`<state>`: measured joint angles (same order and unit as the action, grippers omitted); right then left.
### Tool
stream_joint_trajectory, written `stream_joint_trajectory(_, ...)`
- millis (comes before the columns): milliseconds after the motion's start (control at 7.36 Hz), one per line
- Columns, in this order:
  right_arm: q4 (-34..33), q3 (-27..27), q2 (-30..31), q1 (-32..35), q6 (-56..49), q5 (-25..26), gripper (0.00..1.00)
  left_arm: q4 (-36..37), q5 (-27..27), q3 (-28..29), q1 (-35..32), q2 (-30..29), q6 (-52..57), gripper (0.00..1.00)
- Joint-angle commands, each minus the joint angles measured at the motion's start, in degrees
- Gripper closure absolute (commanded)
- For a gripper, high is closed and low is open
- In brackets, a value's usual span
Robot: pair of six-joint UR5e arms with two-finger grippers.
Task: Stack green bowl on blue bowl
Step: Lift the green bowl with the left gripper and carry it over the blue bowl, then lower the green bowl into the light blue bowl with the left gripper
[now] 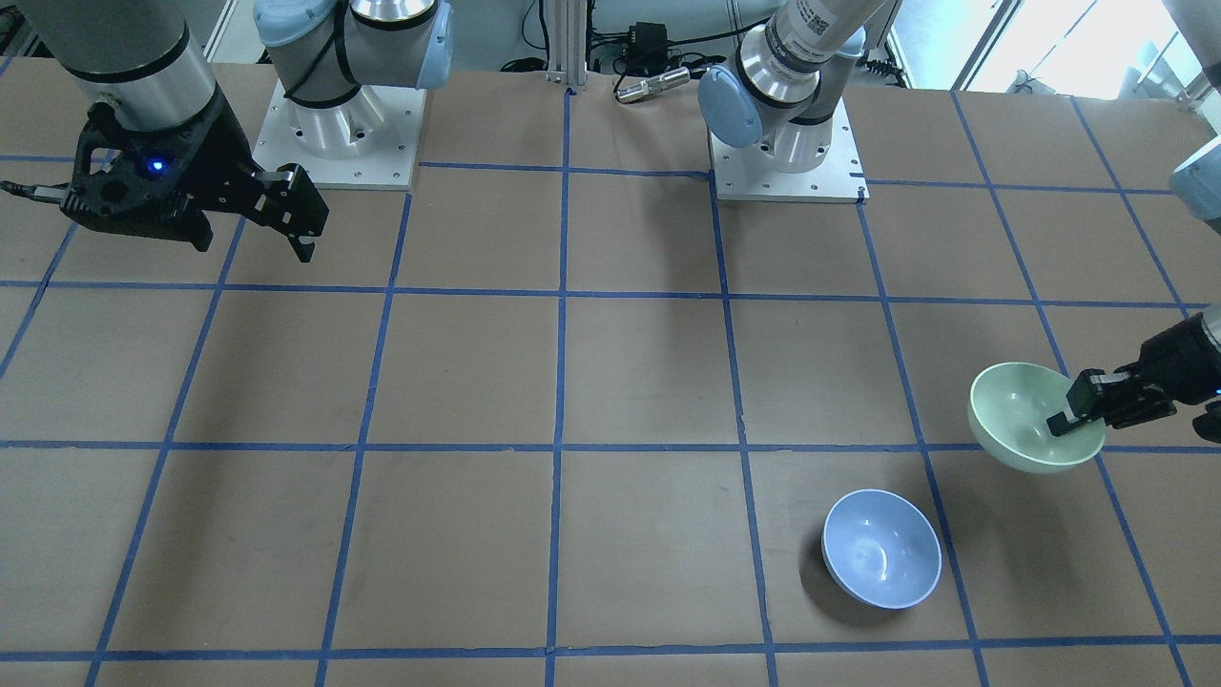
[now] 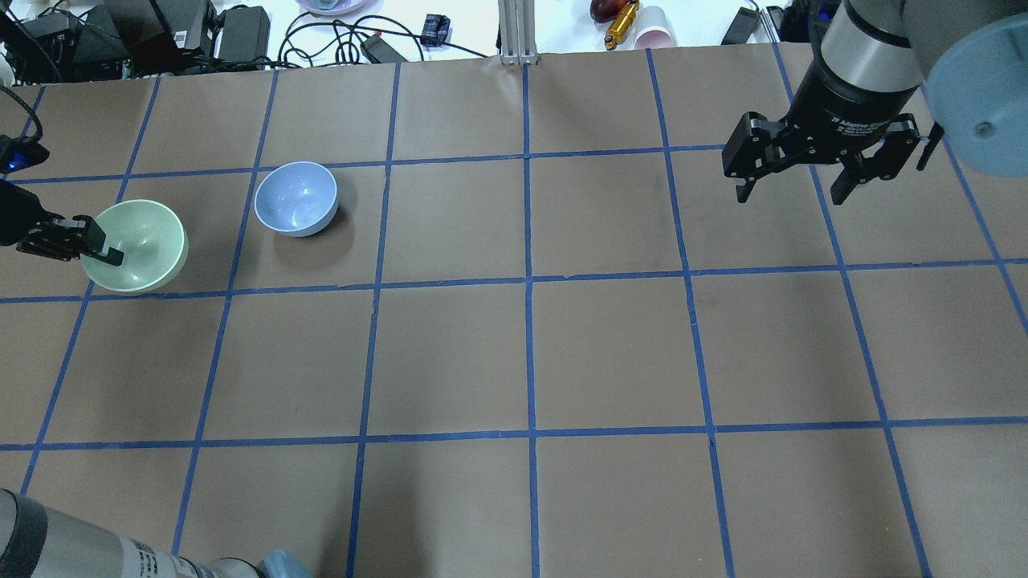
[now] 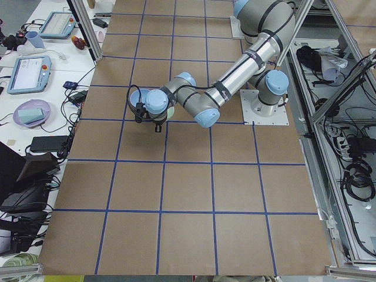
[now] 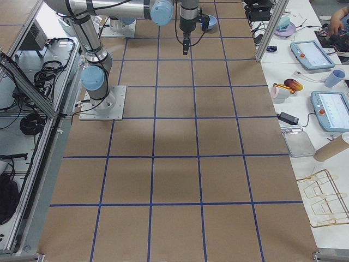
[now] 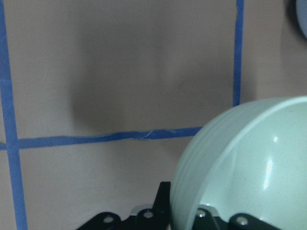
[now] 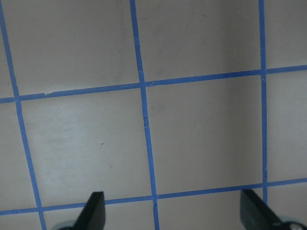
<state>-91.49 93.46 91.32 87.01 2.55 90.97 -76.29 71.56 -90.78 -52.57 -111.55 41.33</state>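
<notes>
with left gripper (image 2: 103,250) clamped on the rim of the green bowl (image 2: 140,233), carry level, centre over the blue bowl (image 2: 295,197), lower softly until nested, then release.

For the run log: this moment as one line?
left gripper: shut on green bowl rim, bowl tilted | blue bowl: on table, empty | right gripper: open, far from bowls | stack: not done
</notes>
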Motion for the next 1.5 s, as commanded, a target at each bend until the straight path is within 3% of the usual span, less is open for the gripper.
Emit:
stream_joint_trajectory(0,0.0,-0.03,0.0,0.0,0.0,0.0,0.0,-0.79,-1.24,3.32,-7.25,-1.2,-9.1,0.97)
stream_joint_trajectory(680,0.0,-0.03,0.0,0.0,0.0,0.0,0.0,0.35,-4.51,11.49,-13.79,-10.06,-25.75,0.96)
stream_joint_trajectory(1359,0.0,-0.03,0.0,0.0,0.0,0.0,0.0,1.49,-2.57,11.6,-14.23,-13.16,-27.01,0.96)
